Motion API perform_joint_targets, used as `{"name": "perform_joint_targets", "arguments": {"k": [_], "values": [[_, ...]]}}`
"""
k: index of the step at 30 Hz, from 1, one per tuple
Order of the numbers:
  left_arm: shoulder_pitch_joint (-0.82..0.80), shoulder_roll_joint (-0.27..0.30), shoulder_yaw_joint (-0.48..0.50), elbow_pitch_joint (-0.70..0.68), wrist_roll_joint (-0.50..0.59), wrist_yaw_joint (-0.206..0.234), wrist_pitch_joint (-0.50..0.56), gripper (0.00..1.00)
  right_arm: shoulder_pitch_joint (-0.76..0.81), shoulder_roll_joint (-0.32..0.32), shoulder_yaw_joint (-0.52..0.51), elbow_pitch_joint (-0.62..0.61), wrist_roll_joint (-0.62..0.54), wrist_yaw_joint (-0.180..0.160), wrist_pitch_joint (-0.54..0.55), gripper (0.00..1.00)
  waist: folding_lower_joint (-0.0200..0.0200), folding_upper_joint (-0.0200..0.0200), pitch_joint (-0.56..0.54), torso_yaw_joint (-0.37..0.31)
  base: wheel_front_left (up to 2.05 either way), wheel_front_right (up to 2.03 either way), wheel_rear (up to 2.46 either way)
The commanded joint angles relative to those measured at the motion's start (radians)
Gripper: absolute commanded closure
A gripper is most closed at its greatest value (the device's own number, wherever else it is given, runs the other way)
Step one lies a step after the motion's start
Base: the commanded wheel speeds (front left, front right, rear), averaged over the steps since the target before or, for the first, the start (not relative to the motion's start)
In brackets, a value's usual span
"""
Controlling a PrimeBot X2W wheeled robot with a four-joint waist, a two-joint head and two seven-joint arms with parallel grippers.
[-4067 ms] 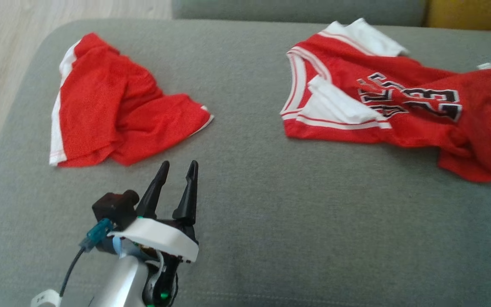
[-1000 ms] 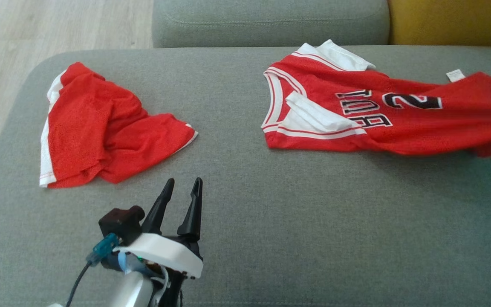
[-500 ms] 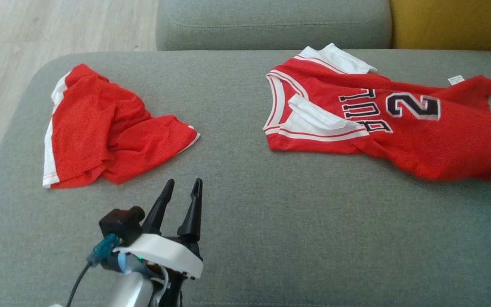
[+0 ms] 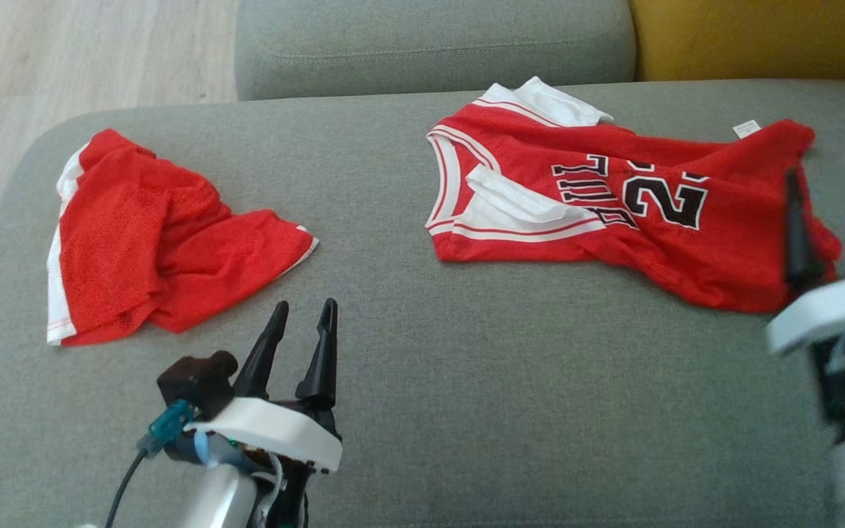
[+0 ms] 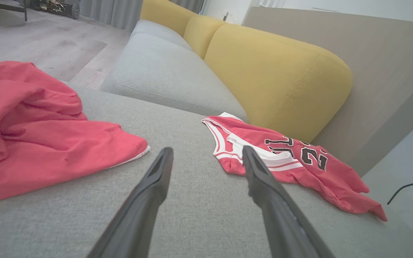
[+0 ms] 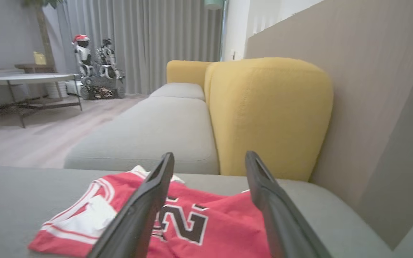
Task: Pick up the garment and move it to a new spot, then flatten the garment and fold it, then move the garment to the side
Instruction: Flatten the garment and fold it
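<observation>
The red jersey, judged to be the garment in work, lies on the grey sofa seat toward its right rear corner, just in front of the yellow back cushion. Its collar end points to the seat's middle and its hem end to the right edge. The cloth is rumpled: the lettering is creased, white panels are turned over at the collar end, and the hem is bunched. The right gripper stands at the hem end with its fingers spread wide and nothing between them; the right wrist view shows the jersey lying below the open jaws. The left gripper hovers near the front edge of the seat, fingers also apart and empty, well clear of the jersey. A pair of red shorts lies crumpled near the left edge. Status: the jersey rests free on the seat, so placement may be complete; flattening, folding and moving aside are not yet done.
</observation>
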Motion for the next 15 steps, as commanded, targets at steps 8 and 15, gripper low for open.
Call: {"name": "perform_joint_targets", "arguments": {"k": [8, 15], "values": [[-0.02, 0.003, 0.047, -0.045, 0.01, -0.013, -0.006, 0.0, 0.154, 0.166, 0.064, -0.023, 0.034, -0.001, -0.159, 0.0, 0.0, -0.0001, 0.006, -0.028, 0.0, 0.0, 0.0], [-0.043, 0.003, 0.047, -0.033, 0.024, -0.023, -0.006, 0.0, 0.168, 0.173, 0.104, 0.021, 0.062, -0.001, -0.207, 0.0, 0.0, -0.0001, 0.023, -0.066, 0.0, 0.0, 0.0]]}}
